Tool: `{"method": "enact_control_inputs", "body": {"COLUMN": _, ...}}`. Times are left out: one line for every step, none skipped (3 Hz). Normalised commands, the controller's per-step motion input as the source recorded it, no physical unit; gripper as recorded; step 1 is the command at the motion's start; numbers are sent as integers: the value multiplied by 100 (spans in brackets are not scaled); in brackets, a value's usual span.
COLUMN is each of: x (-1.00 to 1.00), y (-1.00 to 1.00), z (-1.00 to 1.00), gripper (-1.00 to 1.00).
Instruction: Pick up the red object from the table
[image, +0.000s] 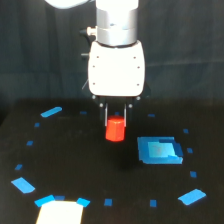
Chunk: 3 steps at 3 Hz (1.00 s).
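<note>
The red object (115, 130) is a small stubby red-orange block in the middle of the exterior view. It sits between the two dark fingers of my gripper (115, 121), which hangs straight down from the white arm body (116, 67). The fingers close on its upper sides. A dark shadow lies on the black table (75, 150) below it, so the block looks lifted a little off the surface, though the gap is hard to judge.
A flat blue square patch (159, 150) lies just to the exterior view's right of the block. Small blue tape marks (51, 112) ring the area. A white patch (59, 212) sits at the bottom left.
</note>
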Motion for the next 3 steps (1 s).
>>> {"method": "enact_control_inputs", "body": {"x": -23, "y": -48, "z": 28, "gripper": -100}}
{"method": "enact_control_inputs", "body": {"x": 29, "y": 8, "z": 26, "gripper": -100}}
{"method": "enact_control_inputs", "body": {"x": -23, "y": 6, "z": 31, "gripper": -100}}
